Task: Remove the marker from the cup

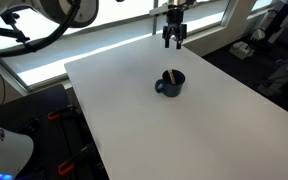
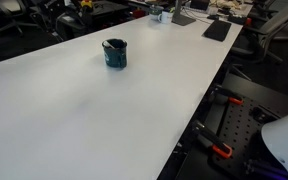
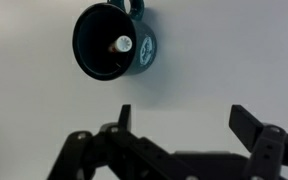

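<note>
Marker (image 3: 122,44) stands in the cup (image 3: 144,55), which in the wrist view lies up-left of the gripper (image 3: 184,118); jaws spread wide, empty, well apart from both.

A wide white rectangular desk (image 1: 184,130) is seen in both exterior views, its surface plain and matte. Near one far corner of the desk a flat black rectangular pad (image 2: 216,30) is laid, and a second dark flat item (image 2: 184,18) is seen just beside it along the same edge. Beyond another edge, a bright window strip (image 1: 104,30) is visible. Below the desk's side edge, small orange-red fittings (image 2: 220,152) are seen on dark framework.
</note>
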You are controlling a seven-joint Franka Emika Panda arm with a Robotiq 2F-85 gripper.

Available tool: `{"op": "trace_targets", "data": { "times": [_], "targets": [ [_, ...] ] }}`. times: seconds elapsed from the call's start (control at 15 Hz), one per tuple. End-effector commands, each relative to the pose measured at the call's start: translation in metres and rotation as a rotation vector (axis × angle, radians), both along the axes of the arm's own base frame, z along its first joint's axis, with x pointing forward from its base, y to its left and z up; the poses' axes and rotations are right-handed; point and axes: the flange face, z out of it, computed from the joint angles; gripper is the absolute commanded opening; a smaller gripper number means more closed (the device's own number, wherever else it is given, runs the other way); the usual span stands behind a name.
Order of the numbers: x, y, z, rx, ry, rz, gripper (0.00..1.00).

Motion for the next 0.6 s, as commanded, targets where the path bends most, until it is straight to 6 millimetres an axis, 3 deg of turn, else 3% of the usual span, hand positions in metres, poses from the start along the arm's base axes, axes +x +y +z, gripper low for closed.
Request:
{"op": "trace_targets", "data": {
  "times": [0.0,0.53],
  "targets": [
    [-0.003,0.018,0.032,-0.041,-0.053,-0.032,1.0],
    [-0.002,0.026,0.075,-0.03,-0.138,-0.093,1.0]
  ]
}}
